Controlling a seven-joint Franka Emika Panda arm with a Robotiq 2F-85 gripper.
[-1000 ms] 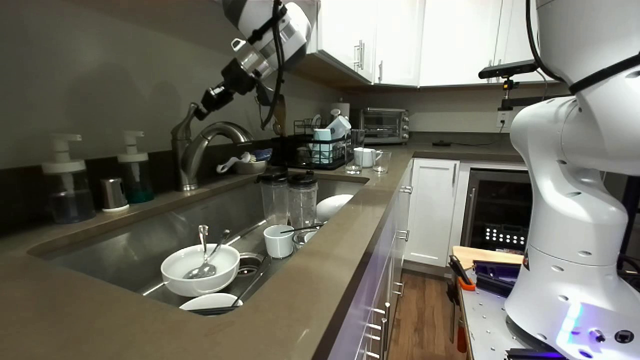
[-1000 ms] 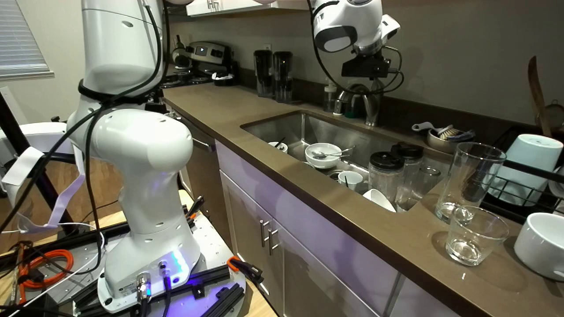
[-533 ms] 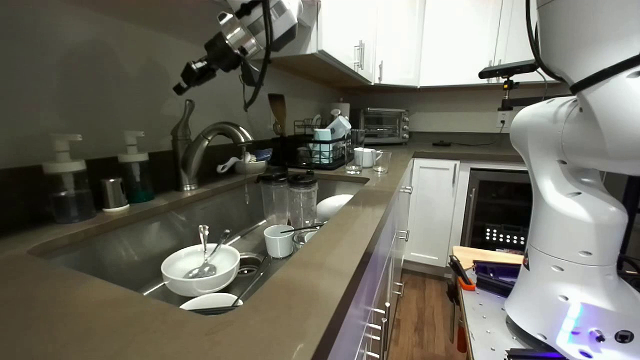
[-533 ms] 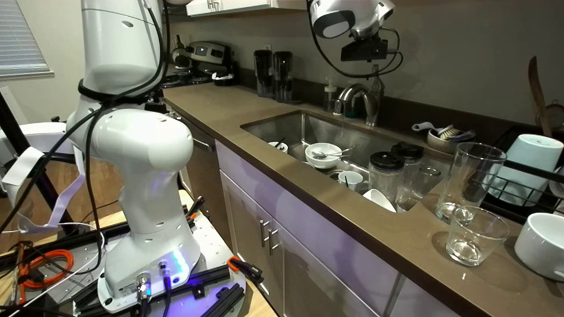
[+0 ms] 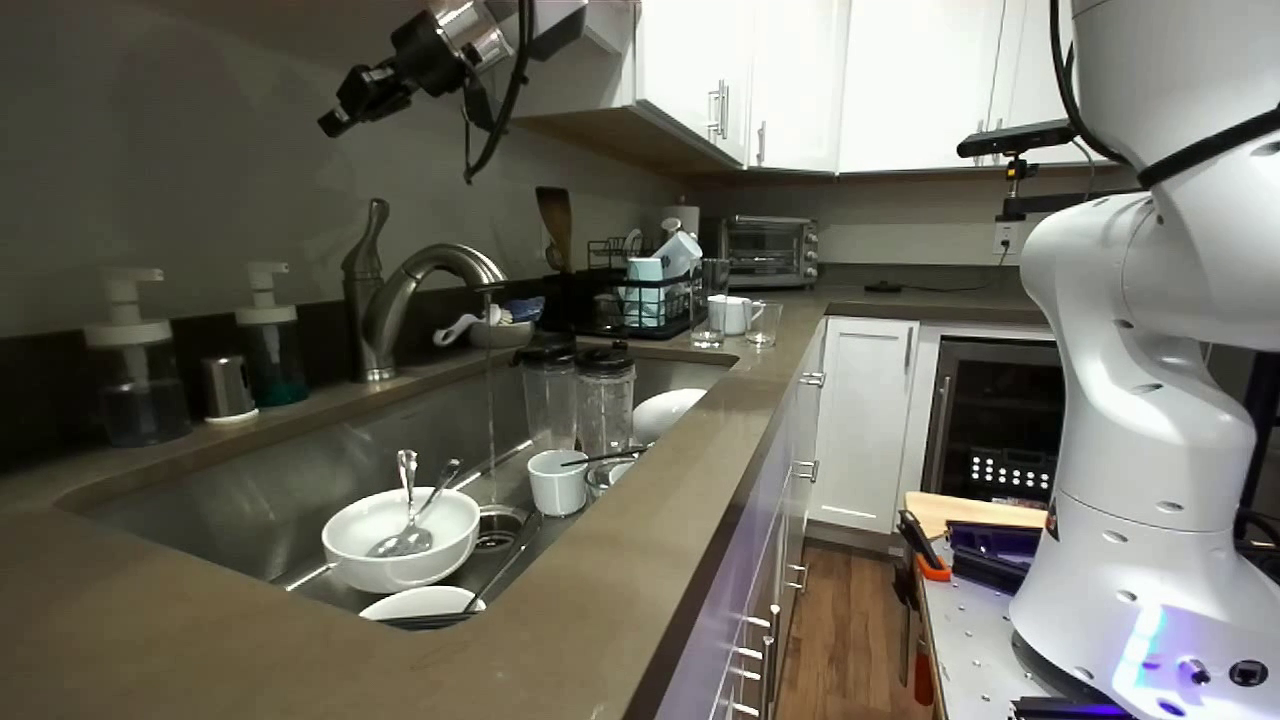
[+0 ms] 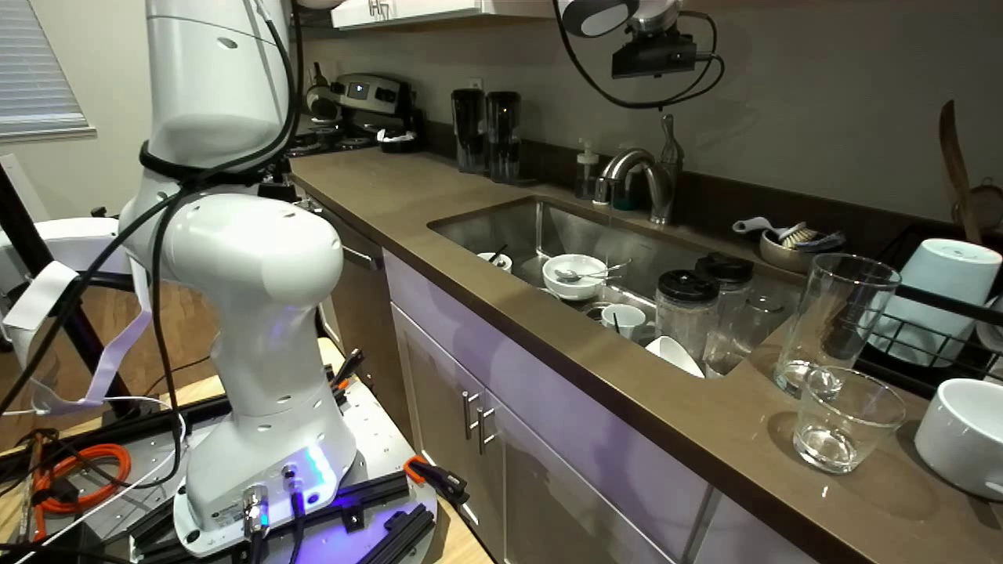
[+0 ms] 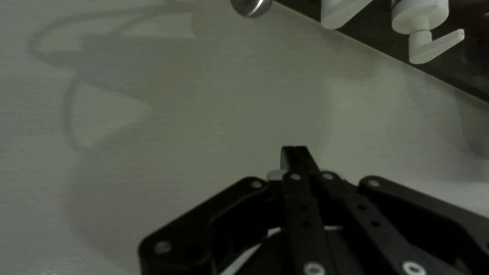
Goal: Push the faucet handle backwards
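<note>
Gripper (image 7: 294, 149) closed up tight, above the faucet handle (image 5: 367, 240)

In the wrist view the fingers (image 7: 296, 194) lie side by side, pressed together right up to the tips. They face the grey wall (image 7: 229, 107), where broad shadows fall. In both exterior views the gripper hangs above the handle and apart from it; in an exterior view it slants, tips lowest. The handle stands nearly upright on the faucet body (image 5: 362, 310), just beside the arched spout (image 5: 415, 268). A thin stream of water (image 5: 491, 405) drops from the spout's mouth into the sink (image 5: 240, 500).

Further out, two pump-top dispensers (image 5: 128, 335) stand on the counter (image 5: 680, 480) behind the sink, a small metal cup (image 5: 229, 388) near them. At the wrist view's top edge, a rounded metal end (image 7: 252, 5) is cut off by the frame; what it belongs to cannot be told.

In the sink, a white bowl (image 5: 385, 572) holds a spoon (image 5: 402, 543), a white cup (image 5: 557, 487) is near it, and two clear lidded jars (image 5: 606, 400) stand beyond the cup. Past the faucet rests a small bowl of brushes (image 5: 495, 337).
</note>
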